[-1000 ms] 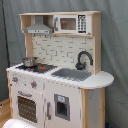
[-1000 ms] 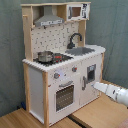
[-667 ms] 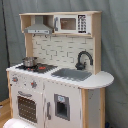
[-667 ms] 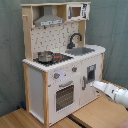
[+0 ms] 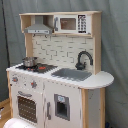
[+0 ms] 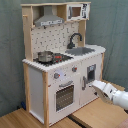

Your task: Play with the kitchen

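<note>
Item one, the kitchen (image 6: 60,70): you have it standing upright on a wooden floor before a grey-green curtain, filling most of both exterior views.

- Top unit: a grey hood (image 5: 37,27) beside a toy microwave (image 5: 71,23) with a dark window. Its keypad marks are too small for you to read.
- Back wall: a pale panel (image 6: 52,37) that reads as tile lines in the first exterior view and as dots in the second exterior view.
- Counter: a metal pot (image 6: 45,56) sits on the stovetop, and beside it a grey sink (image 5: 71,74) lies under a black faucet (image 5: 83,59).
- Front: two knobs (image 6: 56,76) above the oven door (image 6: 64,96), and a cupboard door with a dark inset (image 5: 61,106). You cannot see what lies behind either door.

Item two, the gripper (image 6: 94,85): in the second exterior view you see the white arm enter from the second exterior view's right, low, with its tip at the cupboard door's mid-height. The fingers blend into the white panel, so you cannot tell whether they touch anything, but they are fully open and hold nothing. The arm is cut off at the frame edge.

In the first exterior view, only a pale blur (image 5: 20,123) shows at the bottom edge, and you cannot make out what it is.
</note>
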You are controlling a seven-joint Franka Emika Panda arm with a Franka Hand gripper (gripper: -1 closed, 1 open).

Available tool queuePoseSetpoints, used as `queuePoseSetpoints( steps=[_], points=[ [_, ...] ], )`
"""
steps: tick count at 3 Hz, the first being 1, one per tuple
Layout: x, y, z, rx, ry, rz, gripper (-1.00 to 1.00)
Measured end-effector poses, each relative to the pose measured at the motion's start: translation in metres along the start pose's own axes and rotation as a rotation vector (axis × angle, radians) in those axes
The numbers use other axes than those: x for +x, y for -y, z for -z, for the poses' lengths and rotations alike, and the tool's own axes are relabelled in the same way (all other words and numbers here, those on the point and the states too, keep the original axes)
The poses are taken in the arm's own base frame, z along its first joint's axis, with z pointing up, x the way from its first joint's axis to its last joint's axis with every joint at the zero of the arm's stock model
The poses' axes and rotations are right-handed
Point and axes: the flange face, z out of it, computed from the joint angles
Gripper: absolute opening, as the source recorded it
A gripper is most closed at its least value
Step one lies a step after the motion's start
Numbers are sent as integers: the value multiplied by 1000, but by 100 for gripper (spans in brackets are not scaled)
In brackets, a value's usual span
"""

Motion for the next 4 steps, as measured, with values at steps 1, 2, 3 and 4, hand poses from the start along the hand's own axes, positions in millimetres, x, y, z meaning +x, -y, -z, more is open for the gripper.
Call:
queuePoseSetpoints(
  steps=[1, 2, 3, 4],
  points=[
    [-3, 5, -9, -2, 12, -87, 100],
    [-3, 2, -28, -9, 26, -183, 100],
    [-1, -21, -51, -35, 34, -190, 100],
    [-3, -44, -67, -77, 44, -144, 100]
  ],
)
